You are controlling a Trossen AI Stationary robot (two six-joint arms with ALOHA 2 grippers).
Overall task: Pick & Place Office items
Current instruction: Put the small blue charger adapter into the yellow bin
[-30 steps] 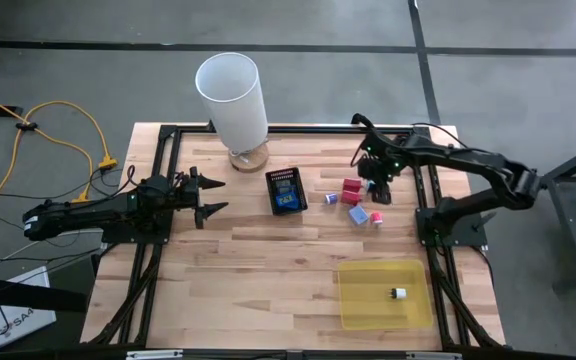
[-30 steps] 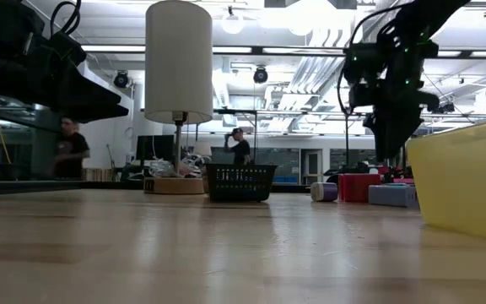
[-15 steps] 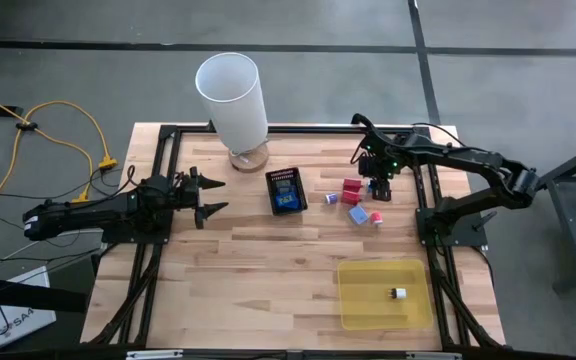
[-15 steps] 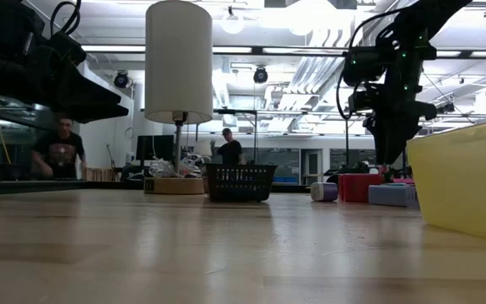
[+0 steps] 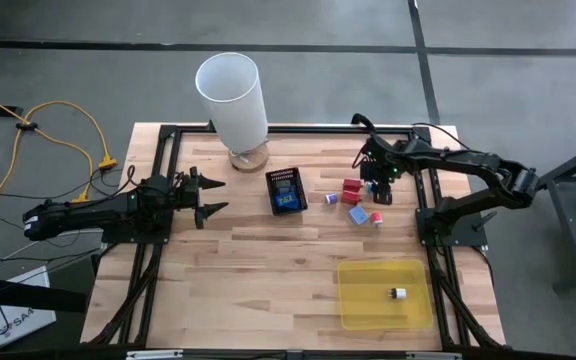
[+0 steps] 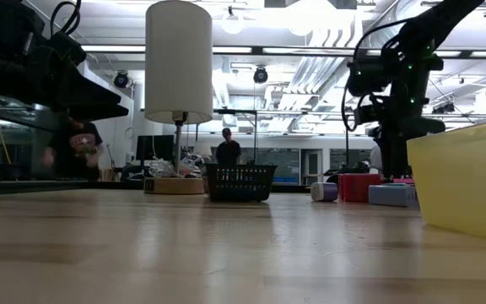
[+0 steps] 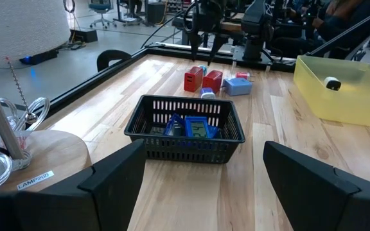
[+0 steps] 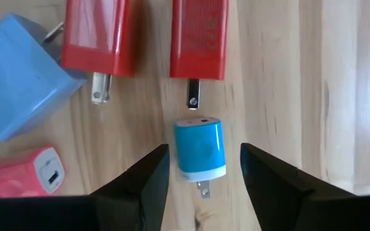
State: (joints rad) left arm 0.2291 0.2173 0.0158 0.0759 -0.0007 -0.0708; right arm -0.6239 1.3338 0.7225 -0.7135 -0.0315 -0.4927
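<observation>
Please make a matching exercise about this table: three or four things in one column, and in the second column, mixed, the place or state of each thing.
Things:
1. right gripper
2. left gripper
3. black mesh basket
4. yellow tray

Places or states:
A. holds one small white piece
B. open, waiting on the table's left side
C. holds blue items, near the lamp
D. open, with the blue charger between its fingers

Pairs: 1-D, 2-B, 3-C, 4-A

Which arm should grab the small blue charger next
The right arm. Its tool is open directly above the blue charger, fingers on either side. The left tool waits far across the table, beyond the mesh basket.
</observation>
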